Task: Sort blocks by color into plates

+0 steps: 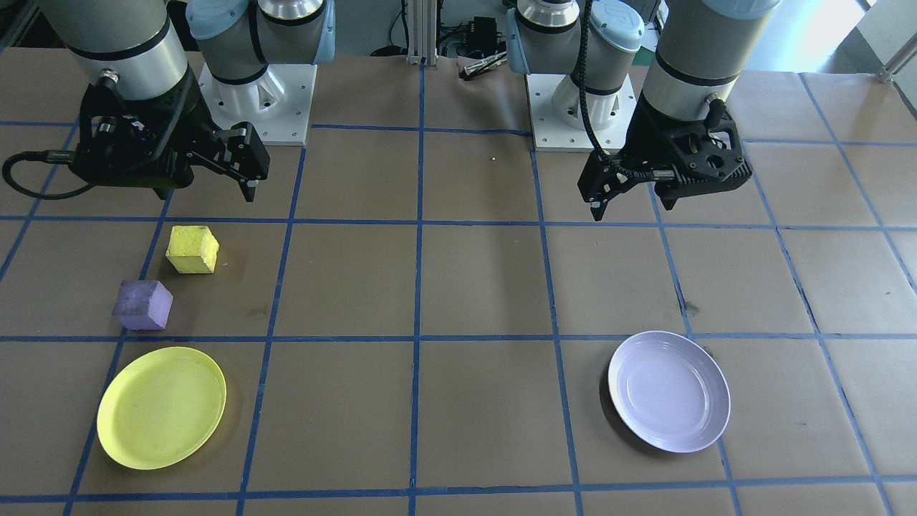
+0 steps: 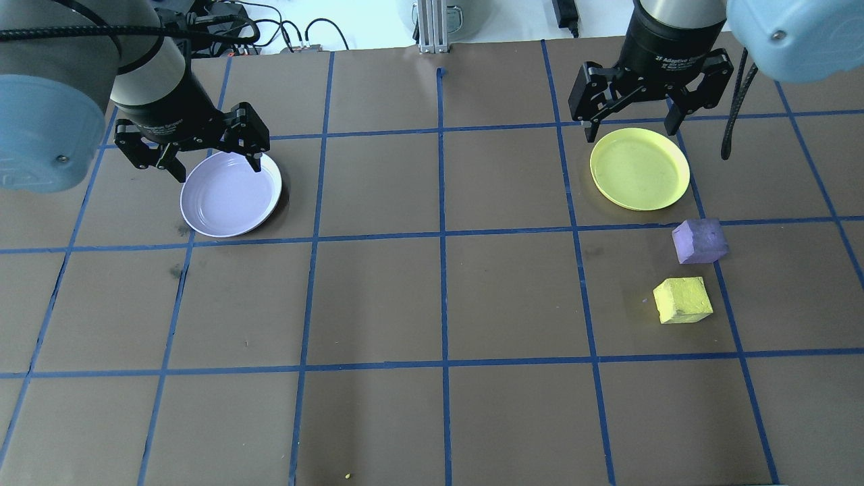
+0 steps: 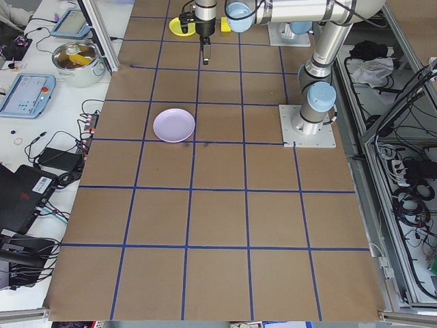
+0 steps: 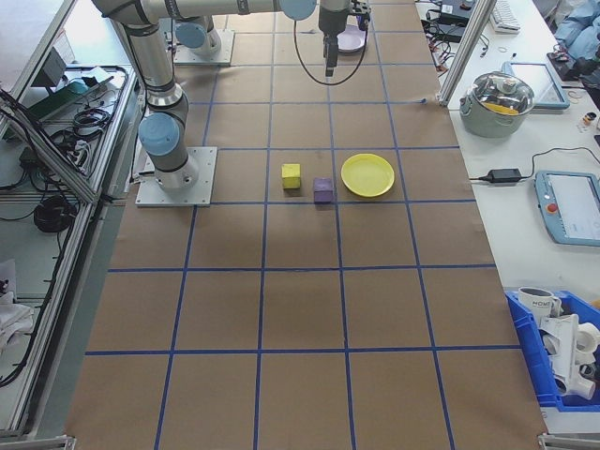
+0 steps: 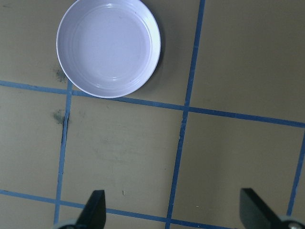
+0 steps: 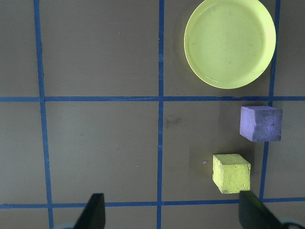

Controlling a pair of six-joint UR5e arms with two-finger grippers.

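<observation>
Nothing is sorted yet, as far as I can see. Both plates lie bare: the yellow plate (image 2: 640, 169) on the robot's right side of the table (image 2: 432, 304), the lavender plate (image 2: 231, 194) well apart on its left. The yellow block (image 2: 683, 300) and the purple block (image 2: 700, 241) sit on the brown paper just beside each other but not touching, with the purple one nearer the yellow plate (awkwardly, the wrong plate for it).

The right gripper (image 2: 631, 115) hangs above the table with its jaws spread and nothing between them, up over the far edge of the yellow plate in the overhead view. The left gripper (image 2: 196, 145) is likewise spread wide and carrying nothing, hovering near the lavender plate.

So the whole job looks to be ahead: the yellow block has a short trip to its plate, while the purple one must cross most of the table, probably needing a long carry or a hand-over between arms.
</observation>
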